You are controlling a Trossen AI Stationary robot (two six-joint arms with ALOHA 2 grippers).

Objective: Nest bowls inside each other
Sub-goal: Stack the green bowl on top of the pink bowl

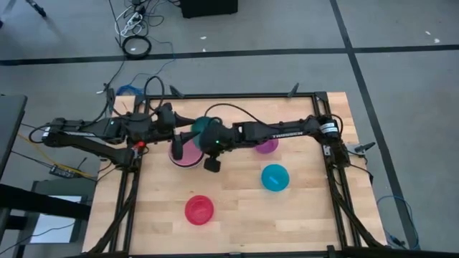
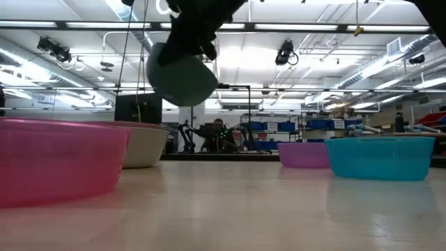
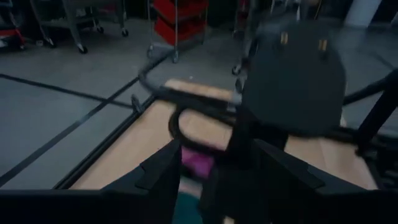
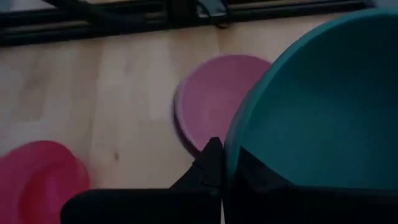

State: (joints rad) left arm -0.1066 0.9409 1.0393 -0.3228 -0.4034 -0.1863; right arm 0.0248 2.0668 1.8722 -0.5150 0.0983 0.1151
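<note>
Wooden worktop [image 1: 237,208], grey floor around. Right gripper [image 4: 217,163] pinching teal bowl [image 4: 323,106] rim, lifted above pink bowl [image 1: 188,154]. Left gripper [image 1: 172,123] spread, just left. Purple bowl [image 1: 268,145] far right; blue bowl [image 1: 275,177], red bowl [image 1: 199,210] near.

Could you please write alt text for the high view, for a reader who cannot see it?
Seen from above, the right end effector holds a teal bowl above a pink bowl near the table's back left, with the left end effector close beside it. A purple bowl, a blue bowl and a red bowl sit apart on the wood.
</note>
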